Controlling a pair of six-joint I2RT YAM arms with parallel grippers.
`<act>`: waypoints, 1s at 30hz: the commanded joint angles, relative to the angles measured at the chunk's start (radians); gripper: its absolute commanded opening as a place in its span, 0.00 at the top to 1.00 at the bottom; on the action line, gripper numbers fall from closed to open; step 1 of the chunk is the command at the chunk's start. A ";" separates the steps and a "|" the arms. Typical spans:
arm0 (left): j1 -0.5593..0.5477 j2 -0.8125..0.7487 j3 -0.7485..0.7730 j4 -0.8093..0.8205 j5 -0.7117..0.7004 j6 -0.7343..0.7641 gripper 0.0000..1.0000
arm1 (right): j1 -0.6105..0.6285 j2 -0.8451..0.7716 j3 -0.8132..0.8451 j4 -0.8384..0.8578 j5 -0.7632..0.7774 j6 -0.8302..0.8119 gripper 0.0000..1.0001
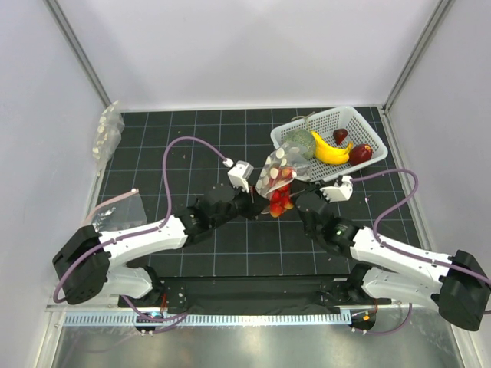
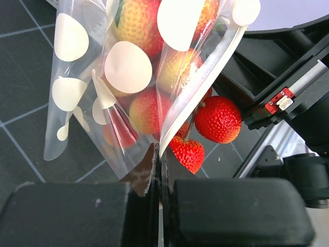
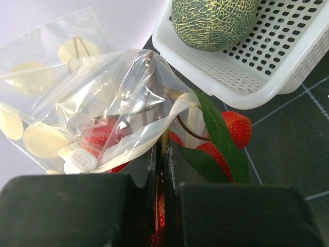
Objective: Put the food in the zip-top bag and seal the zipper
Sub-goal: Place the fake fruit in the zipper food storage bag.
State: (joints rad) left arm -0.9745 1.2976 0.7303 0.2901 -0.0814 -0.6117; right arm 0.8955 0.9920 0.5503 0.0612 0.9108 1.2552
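The dotted zip-top bag (image 1: 276, 167) is held up off the mat between both grippers. The food, a cluster of red strawberries (image 1: 280, 201), sits partly inside the bag; in the left wrist view two berries (image 2: 218, 119) hang outside its mouth. My left gripper (image 2: 159, 154) is shut on the bag's mouth edge, at the white zipper strip (image 2: 205, 77). My right gripper (image 3: 163, 149) is shut on the food's stem beside its green leaf (image 3: 218, 136), with red fruit showing between the jaws. The zipper (image 3: 144, 136) runs open just left of the right jaws.
A white basket (image 1: 367, 124) at the back right holds a green melon (image 1: 299, 140), a banana (image 1: 331, 149) and dark red fruits (image 1: 360, 153); it lies close behind the bag (image 3: 288, 67). Clear bags lie at the left (image 1: 107, 130) (image 1: 119, 207).
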 commanded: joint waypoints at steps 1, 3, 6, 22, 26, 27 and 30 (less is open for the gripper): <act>0.014 0.005 -0.008 0.046 0.077 -0.057 1.00 | -0.006 -0.009 0.056 0.075 0.122 -0.022 0.99; 0.025 -0.006 -0.012 0.049 0.077 -0.059 1.00 | -0.006 -0.022 0.056 0.075 0.148 -0.030 0.99; 0.030 -0.021 -0.028 0.050 0.066 -0.049 1.00 | -0.006 -0.053 0.063 0.036 0.133 -0.016 0.99; 0.048 -0.084 -0.068 0.092 0.038 -0.040 1.00 | -0.007 -0.047 0.186 -0.184 0.017 0.213 0.99; 0.053 -0.084 -0.071 0.096 0.045 -0.049 1.00 | -0.006 -0.070 0.177 -0.238 0.028 0.309 0.99; 0.054 -0.081 -0.072 0.103 0.043 -0.051 1.00 | -0.007 -0.070 0.186 -0.274 0.031 0.344 0.99; 0.060 -0.075 -0.081 0.119 0.032 -0.063 1.00 | -0.007 -0.035 0.310 -0.498 0.033 0.513 0.99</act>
State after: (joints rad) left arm -0.9268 1.2423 0.6682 0.3729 -0.0437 -0.6559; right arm 0.8959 0.9627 0.7212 -0.2966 0.8497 1.5669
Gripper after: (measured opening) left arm 0.016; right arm 0.077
